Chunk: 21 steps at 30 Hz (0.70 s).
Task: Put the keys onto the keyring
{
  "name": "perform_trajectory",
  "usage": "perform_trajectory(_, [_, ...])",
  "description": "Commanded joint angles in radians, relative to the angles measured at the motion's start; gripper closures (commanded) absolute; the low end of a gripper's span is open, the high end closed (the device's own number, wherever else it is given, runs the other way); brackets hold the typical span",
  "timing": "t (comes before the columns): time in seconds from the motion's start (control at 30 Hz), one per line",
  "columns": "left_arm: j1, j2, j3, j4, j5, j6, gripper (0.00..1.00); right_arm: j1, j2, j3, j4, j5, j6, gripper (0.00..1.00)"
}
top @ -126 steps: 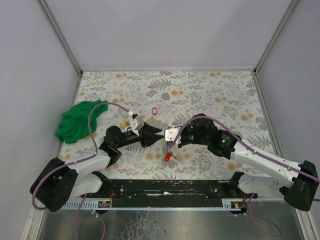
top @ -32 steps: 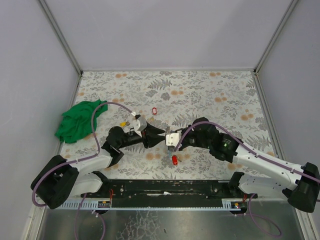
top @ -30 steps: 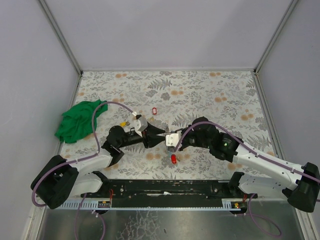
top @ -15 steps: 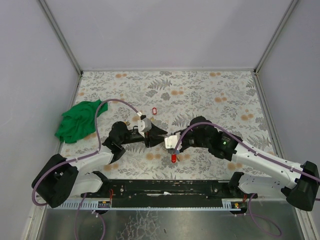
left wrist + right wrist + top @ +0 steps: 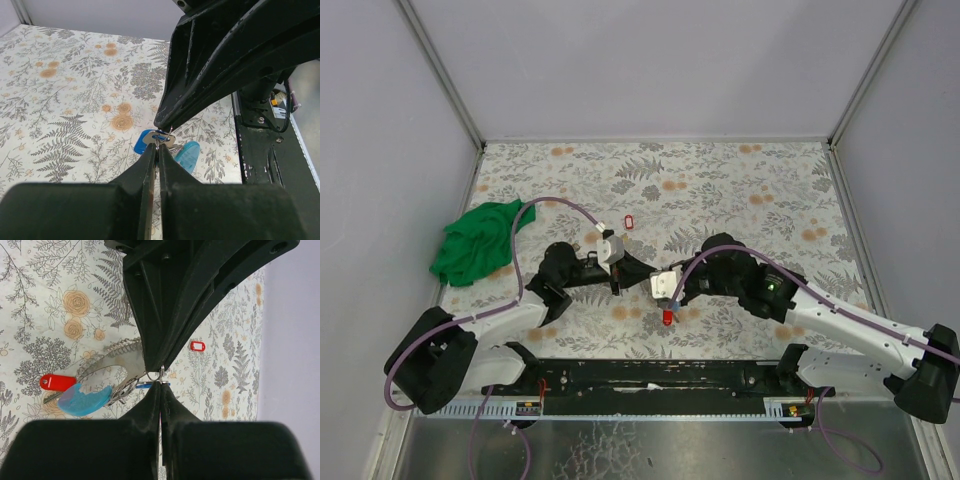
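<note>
Tip to tip, the left gripper [image 5: 156, 149] and right gripper [image 5: 160, 385] both clamp a thin silver keyring [image 5: 154, 375]. Blue-tagged keys [image 5: 186, 153] dangle from it, with a red-tagged key [image 5: 667, 317] just nearer.

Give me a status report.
Left gripper, right gripper shut, tip to tip on keyring. Red, blue tagged keys beside it. Loose red tag beyond, nothing blocking.

Right gripper [image 5: 160, 390] fingers are pressed flat together, pointing up-frame. Left gripper [image 5: 159, 365] comes in from the top, also closed, tip to tip with it. Small keyring [image 5: 154, 375] sits right between the two tips, touching both. Thin dark-blue tag [image 5: 145, 385] is edge-on just left of the ring. Further left, a pale-blue tag [image 5: 82, 399] and a red-tagged key [image 5: 58, 382] bunch at a curved silver metal piece [image 5: 102, 361]. Lone red tag [image 5: 198, 346] lies well apart on the floral tablecloth [image 5: 40, 300]. Purple wall [image 5: 295, 315] on the right.
</note>
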Motion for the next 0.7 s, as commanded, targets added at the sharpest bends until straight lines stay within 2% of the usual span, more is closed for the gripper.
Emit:
perform_trajectory(0.0, [-0.001, -0.029, -0.019, 0.036, -0.051, -0.033, 1.00, 0.008, -0.068, -0.027, 0.033, 0.070, 0.025, 1.00])
perform_trajectory(0.37, [-0.002, 0.015, -0.041, 0.167, -0.105, -0.137, 1.00, 0.012, -0.110, -0.170, 0.104, 0.075, 0.138, 1.00])
perform_trajectory(0.67, [-0.002, 0.056, -0.071, 0.325, -0.126, -0.230, 1.00, 0.017, -0.048, -0.210, 0.222, 0.022, 0.185, 1.00])
